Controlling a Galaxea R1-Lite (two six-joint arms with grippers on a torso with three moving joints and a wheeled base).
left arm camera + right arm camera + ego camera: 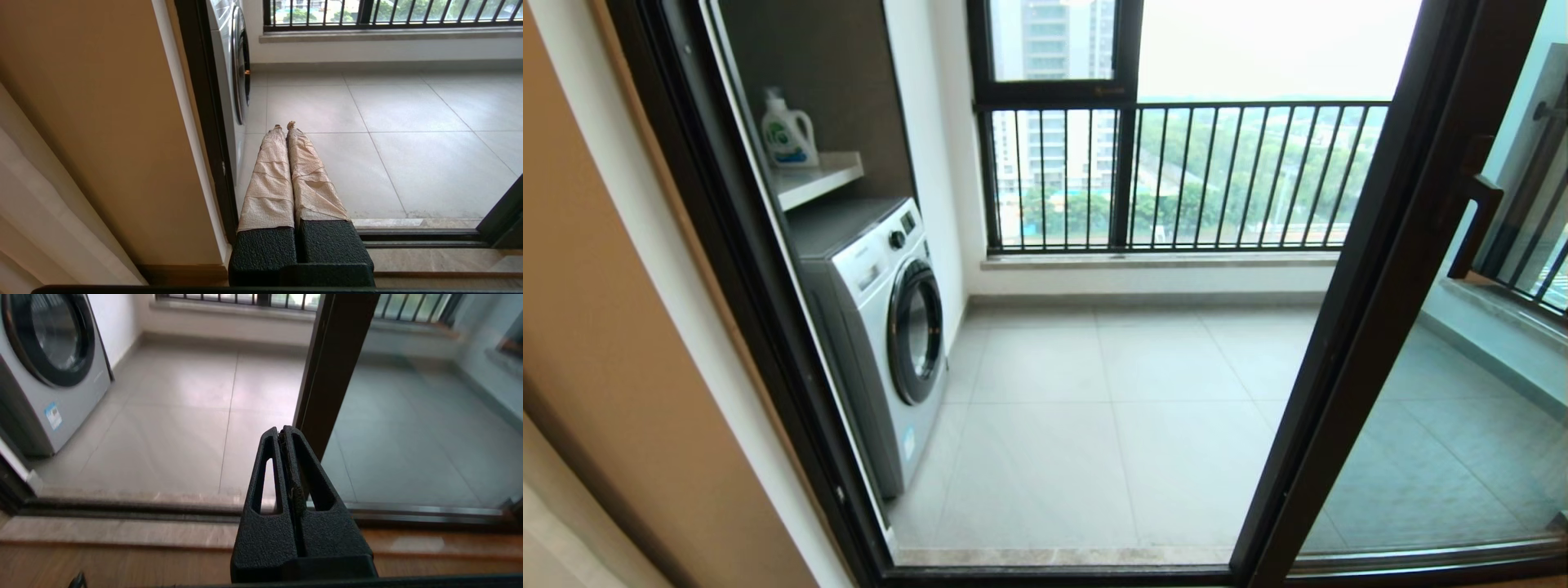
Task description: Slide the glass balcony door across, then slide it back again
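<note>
Standing upright, the glass balcony door (1372, 269) seemingly sits slid rightward.

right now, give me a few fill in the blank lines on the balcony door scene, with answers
The glass balcony door stands partly ____, leaving a gap onto the tiled balcony.
Its dark bar handle is on the door's ____ upright in the head view.
The left gripper, fingers wrapped in tan tape, is ____.
On the shelf above the washing machine stands a white ____ bottle.

Answers: open; left; shut; detergent
</note>
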